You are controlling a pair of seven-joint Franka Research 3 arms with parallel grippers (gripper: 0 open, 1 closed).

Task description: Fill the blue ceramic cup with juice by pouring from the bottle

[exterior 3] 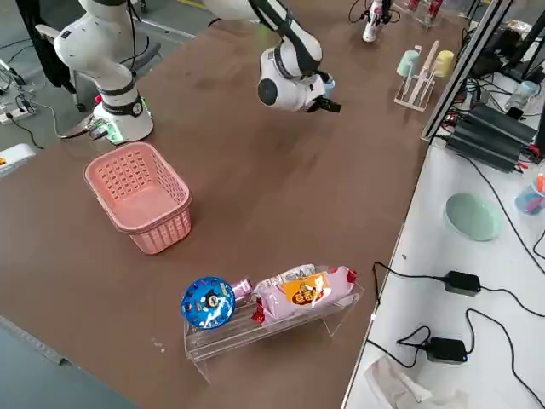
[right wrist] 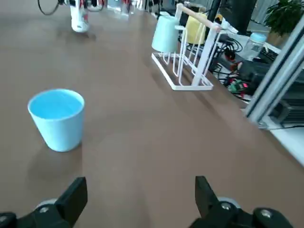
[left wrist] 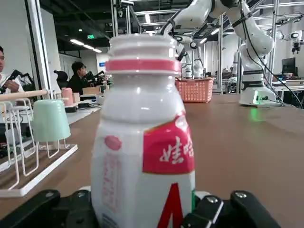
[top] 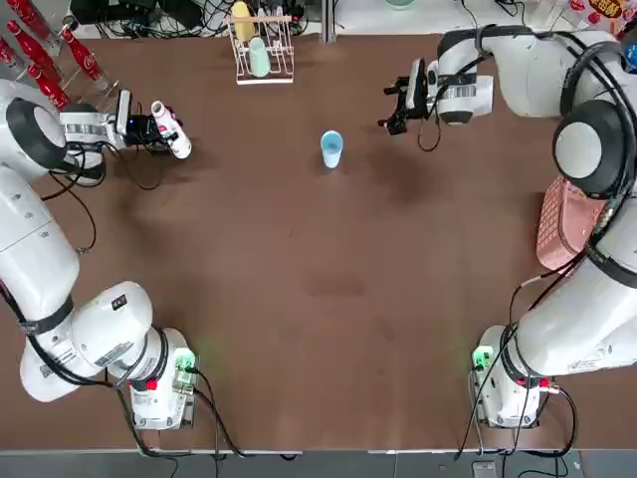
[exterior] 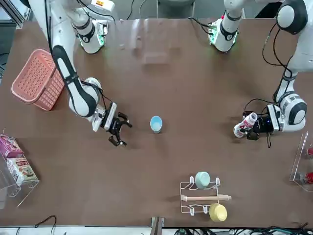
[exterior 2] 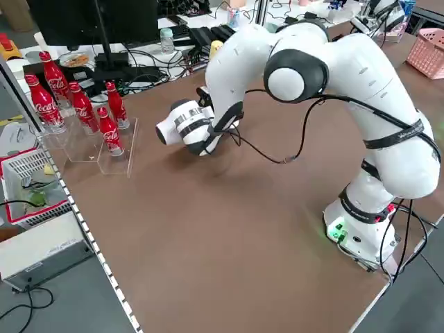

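Top view shows the bottle (top: pixel 171 129) as a slim white container with a white cap over a pink ring and a label with red marks; the left wrist view adds a red panel with white characters on that label. It is pinched at its lower body by the left hand (top: pixel 151 129), at the far left of the worktop (top: pixel 328 329), beside a clear stand of red cola bottles (top: pixel 40 62). Seen from overhead, its long axis is tilted, cap end leaning away from the arms' bases and slightly toward the left edge of the worktop. In the front view the bottle (exterior: pixel 244 125) leans with its cap toward the left hand (exterior: pixel 255 128).

The cup (top: pixel 331 148) is a small light-blue cylinder with no handle, pale inside, standing upright and mouth up near the middle of the far half of the worktop, well apart from the bottle. The right hand (top: pixel 398 100) hovers near it on the right side, fingers spread wide and holding nothing; its wrist view shows the cup (right wrist: pixel 57 119) ahead of the fingers. A wire rack (top: pixel 261 50) with a pale green and a yellow cup stands at the far edge behind the cup.
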